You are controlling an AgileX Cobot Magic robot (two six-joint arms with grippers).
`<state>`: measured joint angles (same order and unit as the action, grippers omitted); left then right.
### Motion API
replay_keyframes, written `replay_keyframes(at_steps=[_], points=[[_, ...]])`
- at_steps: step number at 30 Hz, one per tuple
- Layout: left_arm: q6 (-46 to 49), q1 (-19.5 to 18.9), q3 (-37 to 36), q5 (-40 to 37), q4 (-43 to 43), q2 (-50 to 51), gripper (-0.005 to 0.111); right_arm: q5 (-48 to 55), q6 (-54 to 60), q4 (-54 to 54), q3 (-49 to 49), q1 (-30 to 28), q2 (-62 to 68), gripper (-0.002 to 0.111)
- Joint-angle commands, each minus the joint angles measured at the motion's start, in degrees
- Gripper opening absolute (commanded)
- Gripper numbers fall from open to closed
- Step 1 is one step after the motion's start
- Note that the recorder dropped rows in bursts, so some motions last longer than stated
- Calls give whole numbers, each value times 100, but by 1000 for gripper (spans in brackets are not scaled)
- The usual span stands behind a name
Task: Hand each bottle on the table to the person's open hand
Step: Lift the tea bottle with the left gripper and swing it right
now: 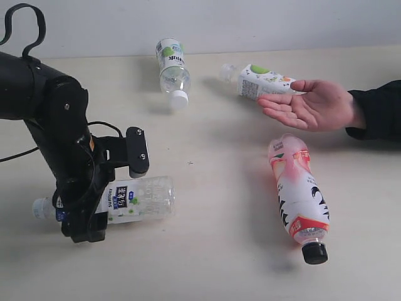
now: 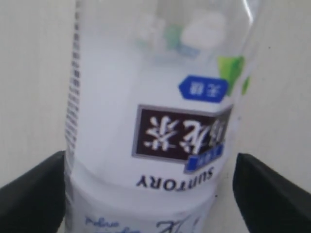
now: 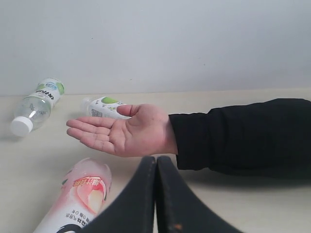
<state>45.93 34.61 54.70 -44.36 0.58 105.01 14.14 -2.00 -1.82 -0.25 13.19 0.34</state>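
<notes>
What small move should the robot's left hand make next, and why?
Probably close the left hand on the tea bottle: its fingers flank the lying bottle with the jaws open, and the person's open hand is empty.

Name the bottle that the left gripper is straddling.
The clear bottle with the white tea label: the left gripper has a finger on each side of it as it lies on its side. No other bottle has a gripper around it.

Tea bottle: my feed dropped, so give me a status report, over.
Left gripper open, straddling tea bottle lying on table. Right gripper shut, empty. Open hand palm up, pink bottle lying near it.
</notes>
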Motion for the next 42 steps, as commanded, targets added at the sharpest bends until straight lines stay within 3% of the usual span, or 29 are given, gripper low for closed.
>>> replay_keyframes(at_steps=[1,8,19,26,28,31,42], points=[[-182,16,-10,58,2,4,61,-46,34,6,25,-30,-34,0],[-296,16,-10,35,5,4,0,-46,34,6,25,-30,-34,0],[-646,16,93,-561,32,-331,0,-48,34,18,25,-30,-34,0],[-2392,28,457,-663,32,-641,0,-48,34,18,25,-30,-34,0],[-3163,96,611,-716,9,-691,0,-48,34,18,25,-30,-34,0],[-3599,288,825,-942,-17,-729,0,-48,34,18,25,-30,-34,0],[-3724,1015,1601,-1132,-1379,-729,0,-48,34,18,25,-30,-34,0]])
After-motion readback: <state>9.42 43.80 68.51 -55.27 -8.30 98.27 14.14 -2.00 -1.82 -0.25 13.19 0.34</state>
